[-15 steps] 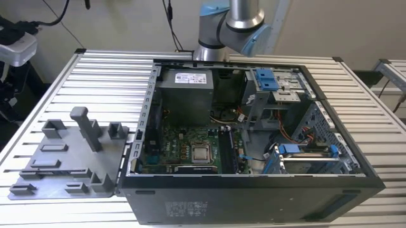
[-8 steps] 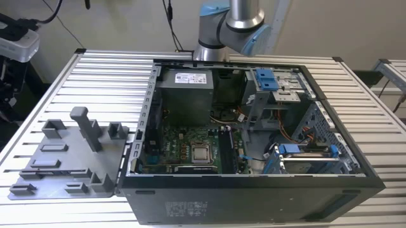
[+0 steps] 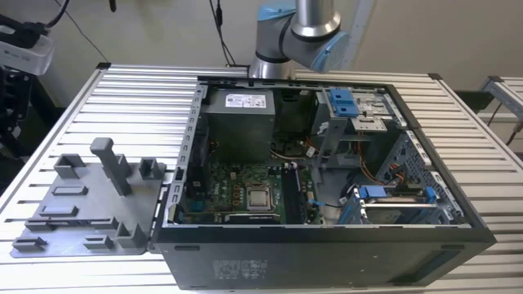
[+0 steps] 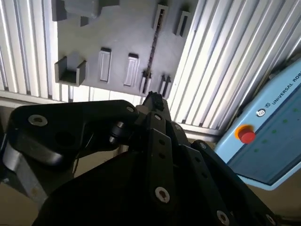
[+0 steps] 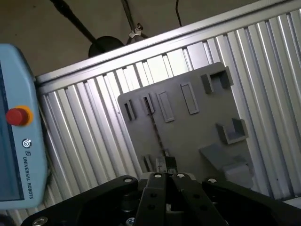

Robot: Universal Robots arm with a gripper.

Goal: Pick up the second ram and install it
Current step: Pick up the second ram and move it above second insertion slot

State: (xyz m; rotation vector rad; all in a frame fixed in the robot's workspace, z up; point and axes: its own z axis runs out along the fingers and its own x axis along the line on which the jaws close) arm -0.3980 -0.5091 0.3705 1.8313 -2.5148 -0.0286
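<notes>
In both wrist views the second ram (image 4: 154, 47) (image 5: 155, 129) shows edge-on as a thin dark line. It stands in a slot pair of the grey holder tray (image 4: 117, 42) (image 5: 188, 136). My gripper (image 4: 153, 98) (image 5: 164, 165) hangs high above the tray's edge, in line with the ram and well apart from it. Its fingers are shut together with nothing between them. The neighbouring slot pair (image 4: 181, 23) holds nothing. In the exterior view the tray (image 3: 82, 202) lies on the exterior view's left of the open computer case (image 3: 327, 184).
The case holds a motherboard (image 3: 245, 196), a power supply (image 3: 237, 116) and blue drive brackets (image 3: 343, 101). A tall grey post (image 3: 110, 162) rises from the tray. A teach pendant with a red button (image 4: 244, 134) (image 5: 19, 115) lies beside the slatted table (image 3: 131, 98).
</notes>
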